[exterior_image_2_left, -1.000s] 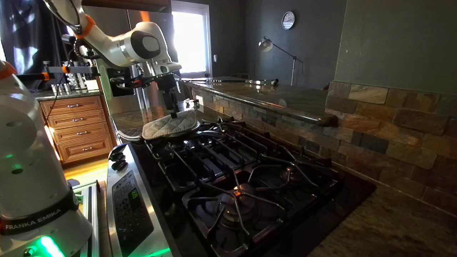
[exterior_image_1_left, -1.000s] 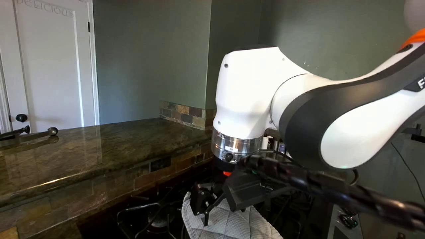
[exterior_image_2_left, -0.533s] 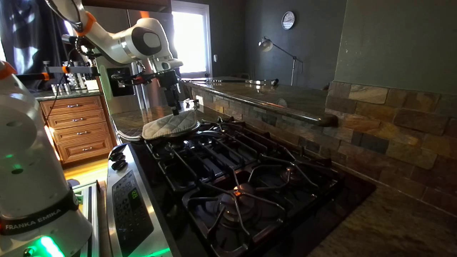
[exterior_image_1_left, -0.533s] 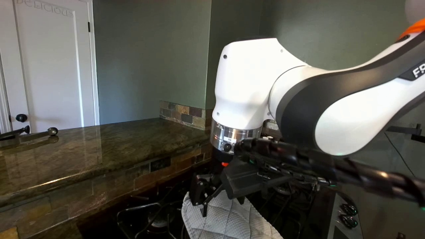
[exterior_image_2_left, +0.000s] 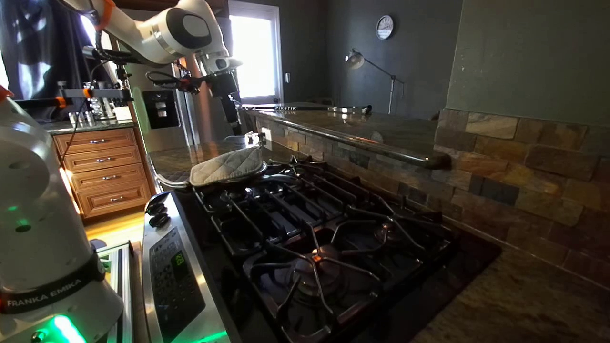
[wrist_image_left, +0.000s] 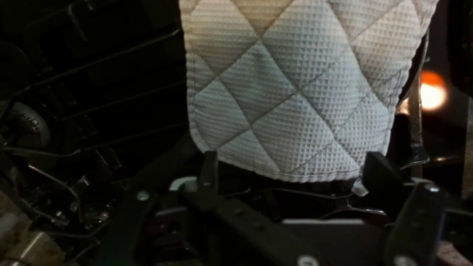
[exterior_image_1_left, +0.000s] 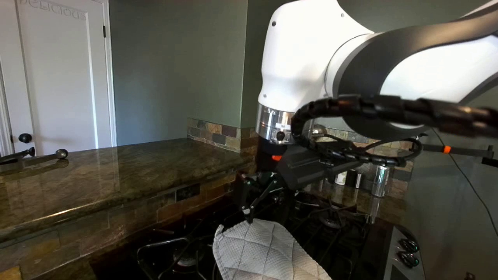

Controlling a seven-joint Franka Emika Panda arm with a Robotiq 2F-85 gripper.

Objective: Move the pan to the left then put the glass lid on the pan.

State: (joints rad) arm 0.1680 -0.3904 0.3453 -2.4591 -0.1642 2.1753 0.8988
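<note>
Carrying surface: dark cooktop [exterior_image_2_left: 467, 257], fitted with black metal grates [exterior_image_2_left: 311, 227].
You have burners [exterior_image_2_left: 325, 276] showing beneath the grates. At the far end of the cooktop in an exterior view, a pale quilted piece [exterior_image_2_left: 226, 166] lies over a curved metal rim [exterior_image_2_left: 264, 168]; you cannot see what the rim belongs to, nor how it bears on the grates, since the quilted piece hides most of it.

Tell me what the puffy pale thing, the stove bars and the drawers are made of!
The puffy pale thing: matte cloth, probably padded, as stitched diamonds and a waffle weave show. The stove bars: likely dark metal, glossy, with glints along them. The drawers: probably varnished wood, brown with a soft sheen.
</note>
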